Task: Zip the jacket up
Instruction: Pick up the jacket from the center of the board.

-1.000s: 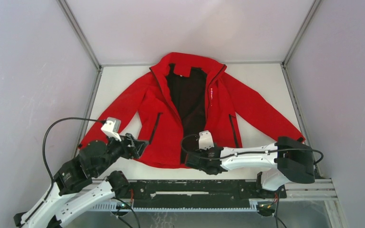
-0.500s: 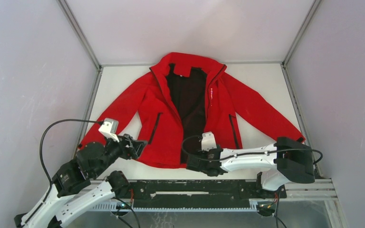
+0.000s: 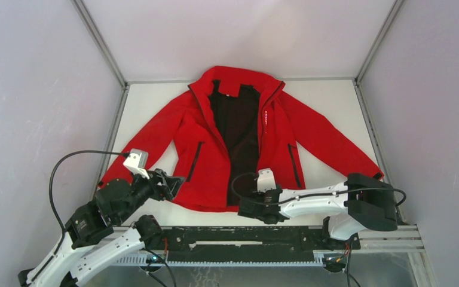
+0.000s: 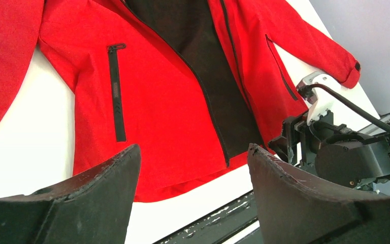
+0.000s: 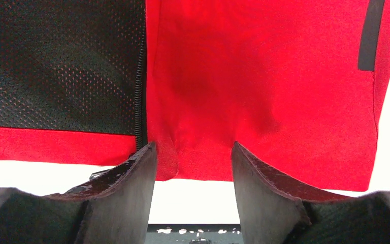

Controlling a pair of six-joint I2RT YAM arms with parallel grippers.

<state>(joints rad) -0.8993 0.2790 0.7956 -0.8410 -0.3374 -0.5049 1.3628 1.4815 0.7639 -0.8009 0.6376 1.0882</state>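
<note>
Red cloth covered most of the table (image 3: 144, 100): the jacket (image 3: 215, 155) lay flat on its back, collar towards the far wall, hem towards the arms, sleeves spread to either side. From what I could see, the zipping had not begun.

On the left, the left arm (image 3: 107, 206) hovered off the near corner of the jacket, just short of the hem. Its jaws stood wide apart with nothing between them, touching neither cloth nor table as far as I could tell. Beyond them lay the left front panel with its black pocket slit (image 4: 116, 91).

In the middle the front gaped from collar to hem, with the black lining (image 3: 236, 119) showing the whole way down. The two edges were closest at the bottom but not joined there.

Further right, the right arm (image 3: 311, 200) reached in low along the near edge. Its jaws were parted and straddled the hem of the right panel, just beside the bottom of the zipper (image 5: 141, 91). A small fold of red cloth sat against the inner face of one finger, yet I judged it not pinched.

So nearly everything was left: gripping a bottom corner, bringing both zipper ends together, seating one in the other, and drawing the slider up to the collar. I could not make out where the slider sat.
</note>
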